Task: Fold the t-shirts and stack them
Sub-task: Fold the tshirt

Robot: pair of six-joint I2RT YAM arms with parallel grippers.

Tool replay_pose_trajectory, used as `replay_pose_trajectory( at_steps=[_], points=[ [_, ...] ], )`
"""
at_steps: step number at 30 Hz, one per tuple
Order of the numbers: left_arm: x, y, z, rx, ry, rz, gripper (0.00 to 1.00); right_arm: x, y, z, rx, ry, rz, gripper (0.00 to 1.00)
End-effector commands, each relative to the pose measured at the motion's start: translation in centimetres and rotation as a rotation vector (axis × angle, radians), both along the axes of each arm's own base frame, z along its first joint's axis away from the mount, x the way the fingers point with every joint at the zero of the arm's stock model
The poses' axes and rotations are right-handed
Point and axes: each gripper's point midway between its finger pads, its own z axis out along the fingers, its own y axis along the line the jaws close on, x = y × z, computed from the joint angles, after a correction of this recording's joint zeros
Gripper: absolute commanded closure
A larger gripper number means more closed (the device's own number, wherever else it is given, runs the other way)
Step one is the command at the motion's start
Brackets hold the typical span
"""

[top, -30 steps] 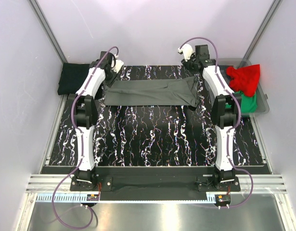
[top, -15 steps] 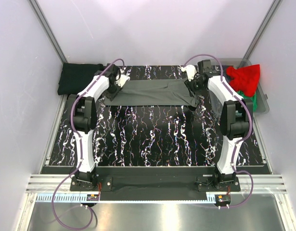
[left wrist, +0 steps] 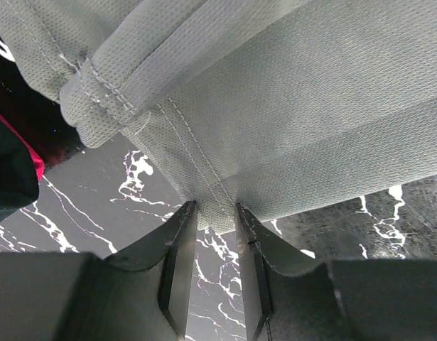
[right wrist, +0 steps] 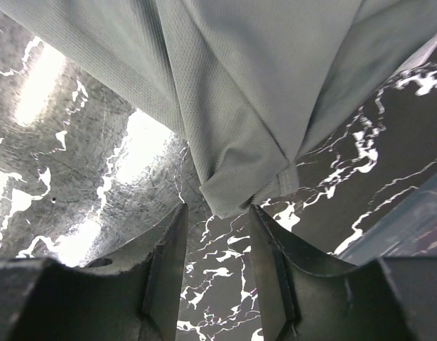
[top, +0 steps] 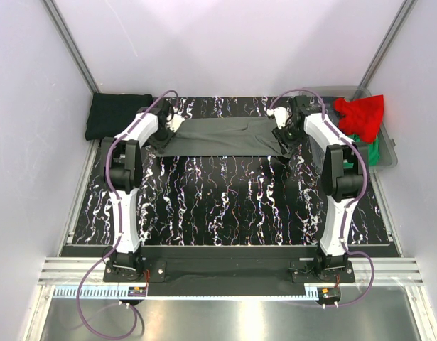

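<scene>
Grey shirt [top: 222, 136] lies as a long folded strip across the far side of the table [top: 225, 206], with the black shirt [top: 115, 114] off its left end and the red shirt [top: 360, 115] and green shirt [top: 367, 150] in the bin [top: 390, 158] on the right. In the last second both my arms dropped onto its ends. The left gripper [left wrist: 215, 213] narrowed and now stands part open at the left hem corner, while the right gripper [right wrist: 218, 212] spread wider and straddles the right sleeve corner, unclosed. I judge the next fold is nearly set up, with both pinches pending.
</scene>
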Motion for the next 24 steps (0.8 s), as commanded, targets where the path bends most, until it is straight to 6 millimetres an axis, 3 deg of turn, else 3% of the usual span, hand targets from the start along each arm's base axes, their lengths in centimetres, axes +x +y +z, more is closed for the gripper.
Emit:
replay_pose_trajectory(
  at_steps=[1, 10, 16, 20, 24],
  points=[
    [1.5, -0.3, 1.2, -0.004, -0.053, -0.002, 0.67, 0.3, -0.7, 0.6, -0.021, 0.002, -0.031, 0.53],
    [1.6, -0.2, 0.8, -0.001, -0.049, 0.0, 0.67, 0.6, -0.9, -0.5, -0.035, 0.02, -0.032, 0.54],
    [1.5, -0.2, 0.7, 0.002, -0.045, -0.001, 0.67, 1.0, -0.7, -0.4, -0.024, 0.014, -0.023, 0.61],
    [1.5, -0.1, 0.5, 0.003, -0.04, 0.0, 0.67, 1.4, -0.7, -0.3, -0.018, 0.008, -0.021, 0.72],
    [1.5, -0.1, 0.4, 0.006, -0.039, -0.004, 0.67, 1.4, -0.7, -0.1, -0.014, 0.004, -0.019, 0.88]
  ],
)
